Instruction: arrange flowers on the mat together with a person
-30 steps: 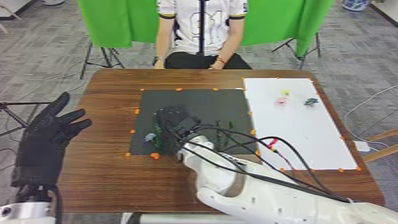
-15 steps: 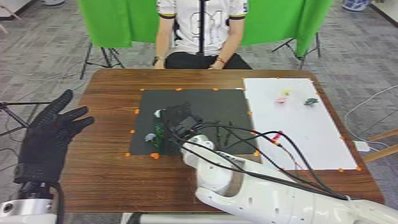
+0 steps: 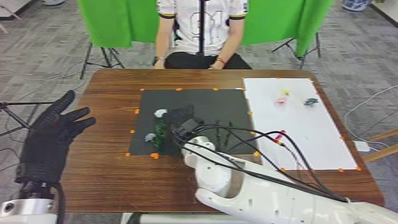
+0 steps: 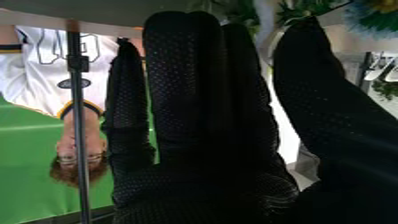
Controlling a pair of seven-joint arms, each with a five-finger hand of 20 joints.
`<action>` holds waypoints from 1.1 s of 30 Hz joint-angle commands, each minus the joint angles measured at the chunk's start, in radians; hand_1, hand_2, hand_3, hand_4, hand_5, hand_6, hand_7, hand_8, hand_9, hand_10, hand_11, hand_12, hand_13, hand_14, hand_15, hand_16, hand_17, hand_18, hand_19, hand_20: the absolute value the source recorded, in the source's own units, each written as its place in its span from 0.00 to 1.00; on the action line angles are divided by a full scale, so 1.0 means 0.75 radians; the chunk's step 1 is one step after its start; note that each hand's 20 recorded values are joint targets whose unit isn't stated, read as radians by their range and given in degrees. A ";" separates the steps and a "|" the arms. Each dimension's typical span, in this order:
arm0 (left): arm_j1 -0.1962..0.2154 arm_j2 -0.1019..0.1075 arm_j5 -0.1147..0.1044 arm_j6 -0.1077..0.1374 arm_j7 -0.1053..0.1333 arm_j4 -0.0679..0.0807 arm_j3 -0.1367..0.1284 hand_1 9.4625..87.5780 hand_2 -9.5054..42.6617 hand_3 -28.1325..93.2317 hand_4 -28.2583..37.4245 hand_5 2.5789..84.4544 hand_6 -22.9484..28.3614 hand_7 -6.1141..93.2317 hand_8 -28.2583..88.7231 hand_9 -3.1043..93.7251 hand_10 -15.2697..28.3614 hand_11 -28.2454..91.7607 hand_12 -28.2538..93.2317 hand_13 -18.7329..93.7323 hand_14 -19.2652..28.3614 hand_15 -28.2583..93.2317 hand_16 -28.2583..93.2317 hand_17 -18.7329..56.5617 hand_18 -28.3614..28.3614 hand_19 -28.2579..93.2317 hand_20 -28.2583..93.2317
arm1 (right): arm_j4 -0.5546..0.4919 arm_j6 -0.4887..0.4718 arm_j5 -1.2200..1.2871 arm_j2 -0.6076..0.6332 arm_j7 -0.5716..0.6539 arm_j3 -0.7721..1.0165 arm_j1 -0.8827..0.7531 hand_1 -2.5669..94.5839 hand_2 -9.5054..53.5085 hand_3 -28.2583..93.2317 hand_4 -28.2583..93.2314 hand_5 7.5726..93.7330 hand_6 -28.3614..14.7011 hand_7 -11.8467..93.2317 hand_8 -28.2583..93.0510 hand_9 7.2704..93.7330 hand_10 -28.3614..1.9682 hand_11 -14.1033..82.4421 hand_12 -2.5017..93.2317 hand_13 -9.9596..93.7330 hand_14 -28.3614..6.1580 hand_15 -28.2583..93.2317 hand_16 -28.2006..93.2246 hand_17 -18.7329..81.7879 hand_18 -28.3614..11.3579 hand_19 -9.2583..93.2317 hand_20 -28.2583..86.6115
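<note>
In the head view, my right hand (image 3: 181, 118) is over the dark mat (image 3: 200, 97), just beside a white flower (image 3: 161, 113) with a green stem. A grey-blue flower (image 3: 150, 136) is close to the stem's lower part. My left hand (image 3: 51, 132) is open beyond the table's left side. In the right wrist view, my right hand (image 4: 191, 115) has straight fingers and its thumb apart, with nothing held between them. Green leaves (image 4: 300, 11) are near the thumb's tip, and a blue and yellow flower (image 4: 378, 17) is beyond it.
Thin dark green stems (image 3: 228, 134) lie on the dark mat beside my right arm. A white mat (image 3: 306, 120) on the right holds a pink flower (image 3: 281, 100), a yellow one (image 3: 285, 92), a dark green piece (image 3: 311, 102) and a red item (image 3: 280, 136). Black cables loop over both mats.
My right hand has shifted slightly right, away from the white flower, which is now more exposed. The cables on my right arm have shifted. My left hand has stayed nearly in place.
</note>
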 commanded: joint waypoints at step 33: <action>0.031 -0.015 0.003 0.013 0.004 -0.003 0.006 0.15 0.22 0.89 0.00 0.34 0.53 0.22 0.15 0.38 0.78 0.45 0.33 0.38 0.97 0.69 0.16 0.13 0.91 0.64 0.42 | -0.117 -0.063 0.065 -0.006 -0.023 0.109 -0.011 0.45 0.00 0.82 0.01 0.68 0.65 0.24 0.14 0.71 0.45 0.40 0.20 0.73 0.52 0.74 0.35 0.43 0.16 0.93 0.26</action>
